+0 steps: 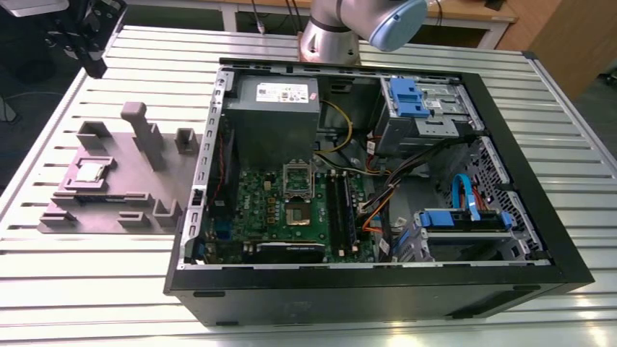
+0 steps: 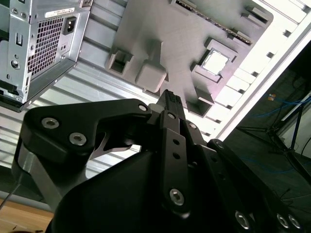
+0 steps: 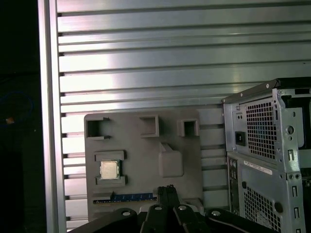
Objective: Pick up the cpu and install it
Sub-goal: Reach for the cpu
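The cpu (image 1: 92,171), a small silver square chip, lies flat in a raised pocket on the grey fixture plate (image 1: 115,210) at the exterior view's left. Both wrist views show the cpu (image 2: 215,62) (image 3: 109,170) from a distance. My gripper (image 1: 95,69) hangs high over the plate, near a tall post. Its black fingers (image 2: 170,99) (image 3: 165,193) sit together, shut, with nothing between them. In the open computer case (image 1: 501,137), the motherboard's socket (image 1: 297,215) lies exposed, with its silver hinged frame (image 1: 296,173) swung back.
The fixture plate carries tall grey posts (image 1: 144,134) and blocks beside the cpu pocket. A grey power supply (image 1: 273,108), cables and blue drive brackets (image 1: 410,97) fill the case. The slatted metal table (image 1: 97,289) spreads around both. The arm's base (image 1: 333,36) stands behind the case.
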